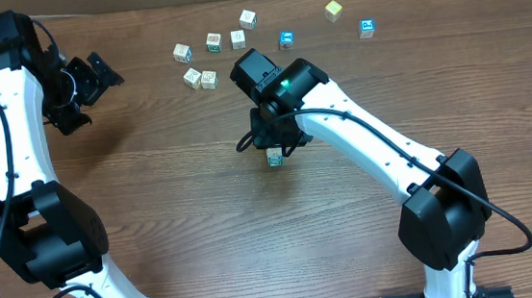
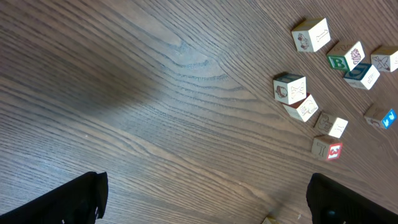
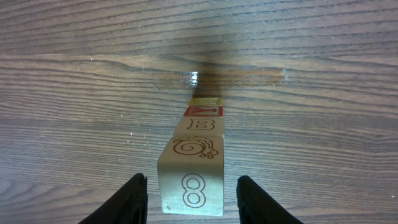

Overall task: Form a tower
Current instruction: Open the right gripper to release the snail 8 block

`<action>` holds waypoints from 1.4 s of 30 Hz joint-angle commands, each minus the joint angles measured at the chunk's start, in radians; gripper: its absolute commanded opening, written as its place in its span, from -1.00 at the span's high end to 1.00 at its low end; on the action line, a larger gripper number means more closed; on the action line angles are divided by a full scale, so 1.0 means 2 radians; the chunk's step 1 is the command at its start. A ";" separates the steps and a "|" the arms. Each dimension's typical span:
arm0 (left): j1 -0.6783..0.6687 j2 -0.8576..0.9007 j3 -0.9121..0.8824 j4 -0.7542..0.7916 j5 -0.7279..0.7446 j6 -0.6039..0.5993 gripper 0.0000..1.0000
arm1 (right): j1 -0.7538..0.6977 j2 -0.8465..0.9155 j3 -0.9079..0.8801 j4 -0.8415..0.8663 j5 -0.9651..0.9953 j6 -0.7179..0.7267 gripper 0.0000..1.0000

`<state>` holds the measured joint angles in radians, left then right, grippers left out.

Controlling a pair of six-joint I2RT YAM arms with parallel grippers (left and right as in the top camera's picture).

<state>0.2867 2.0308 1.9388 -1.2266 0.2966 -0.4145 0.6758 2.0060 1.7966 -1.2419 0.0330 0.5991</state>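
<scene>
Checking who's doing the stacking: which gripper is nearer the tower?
Right. The right gripper hangs directly over the tower, its fingers flanking the top cube with small gaps either side. The left gripper is far off to the left, open, with nothing between its fingers.

overhead: top-down, far | left wrist: oblique, toward loose cubes | right wrist: close above tower | both also overhead

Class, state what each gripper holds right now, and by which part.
Nothing. The right gripper straddles the top cube of the pale wooden cube tower, gaps showing both sides; the left gripper is open above the wooden table.
</scene>
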 commanded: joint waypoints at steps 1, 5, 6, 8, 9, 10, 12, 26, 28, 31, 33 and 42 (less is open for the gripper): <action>-0.003 -0.002 0.007 0.001 0.004 0.009 -0.99 | 0.002 0.000 -0.002 0.002 0.005 0.000 0.14; -0.003 -0.002 0.007 0.001 0.004 0.009 -0.99 | 0.002 0.000 -0.002 0.000 0.005 0.000 0.22; -0.003 -0.002 0.007 0.001 0.004 0.009 -0.99 | 0.002 0.000 -0.002 0.000 0.005 0.000 0.21; -0.003 -0.002 0.007 0.001 0.004 0.009 -0.99 | 0.002 0.000 -0.002 0.000 0.005 0.000 0.19; -0.003 -0.002 0.007 0.001 0.004 0.009 -0.99 | 0.002 0.000 -0.002 0.000 0.005 0.000 0.10; -0.003 -0.002 0.007 0.001 0.004 0.009 -0.99 | 0.002 0.000 -0.002 0.001 0.005 0.000 -0.17; -0.003 -0.002 0.007 0.001 0.004 0.009 -0.99 | 0.002 0.000 -0.002 0.002 0.005 0.000 -0.58; -0.003 -0.002 0.007 0.001 0.004 0.009 -0.99 | 0.002 0.000 -0.002 0.013 0.005 0.000 -1.00; -0.003 -0.002 0.007 0.001 0.004 0.009 -0.99 | 0.002 0.000 -0.002 0.013 0.005 0.000 -0.94; -0.003 -0.002 0.007 0.001 0.004 0.009 -0.99 | 0.002 0.000 -0.002 0.011 0.005 0.000 -0.62; -0.003 -0.002 0.007 0.001 0.004 0.009 -0.99 | 0.002 0.000 -0.002 0.011 0.005 0.000 -0.40; -0.003 -0.002 0.007 0.001 0.004 0.009 -0.99 | 0.002 0.000 -0.002 0.014 0.005 0.000 0.16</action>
<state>0.2867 2.0308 1.9388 -1.2266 0.2966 -0.4145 0.6758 2.0060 1.7966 -1.2205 0.0334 0.6014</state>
